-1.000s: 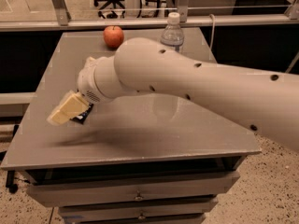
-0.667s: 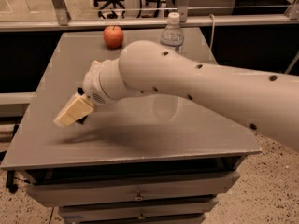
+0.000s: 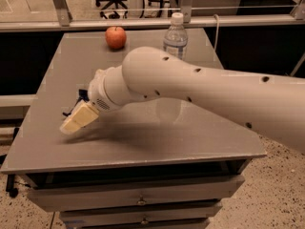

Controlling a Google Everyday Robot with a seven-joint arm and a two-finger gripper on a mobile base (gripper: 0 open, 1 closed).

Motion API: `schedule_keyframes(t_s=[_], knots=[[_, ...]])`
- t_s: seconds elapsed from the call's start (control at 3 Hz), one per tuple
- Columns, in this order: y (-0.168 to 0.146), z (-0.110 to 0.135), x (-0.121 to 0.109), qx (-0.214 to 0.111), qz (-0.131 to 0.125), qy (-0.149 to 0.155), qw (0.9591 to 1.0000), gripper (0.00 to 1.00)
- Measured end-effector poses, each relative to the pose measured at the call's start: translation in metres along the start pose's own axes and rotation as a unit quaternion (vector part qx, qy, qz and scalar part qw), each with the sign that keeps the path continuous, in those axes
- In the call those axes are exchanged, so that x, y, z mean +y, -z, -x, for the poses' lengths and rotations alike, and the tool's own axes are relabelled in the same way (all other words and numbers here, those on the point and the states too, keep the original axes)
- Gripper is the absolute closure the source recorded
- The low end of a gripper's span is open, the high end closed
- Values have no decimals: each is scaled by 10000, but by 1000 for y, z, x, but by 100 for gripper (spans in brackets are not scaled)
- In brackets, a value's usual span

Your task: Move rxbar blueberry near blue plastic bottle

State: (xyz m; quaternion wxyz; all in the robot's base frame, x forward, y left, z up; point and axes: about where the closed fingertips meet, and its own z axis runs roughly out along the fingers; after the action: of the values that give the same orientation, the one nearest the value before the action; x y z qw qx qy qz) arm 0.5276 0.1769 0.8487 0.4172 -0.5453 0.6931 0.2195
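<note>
Camera view: tool (image 3: 77, 120) low over table (image 3: 157, 142) left side; grip state cannot tell.

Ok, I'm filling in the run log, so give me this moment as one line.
gripper: low over table front-left | rxbar: partly visible just behind gripper | bottle: upright at back, right of apple

gripper (image 3: 78, 119) low over near-left part of table (image 3: 143, 142). dark bit (image 3: 71, 109) of rxbar just behind it. blue plastic bottle (image 3: 175, 36) lower part hidden behind arm (image 3: 200, 87). arm cut off by right edge. drawers (image 3: 143, 199) cut off by bottom edge.
</note>
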Motion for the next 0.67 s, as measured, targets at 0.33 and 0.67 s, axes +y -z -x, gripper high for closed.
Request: schedule_keyframes(t_s=[0.33,0.67], knots=[[-11,-4,3,-22,123,-65,9999,16],[-18,-9,7,-33,185,-167,9997,39]])
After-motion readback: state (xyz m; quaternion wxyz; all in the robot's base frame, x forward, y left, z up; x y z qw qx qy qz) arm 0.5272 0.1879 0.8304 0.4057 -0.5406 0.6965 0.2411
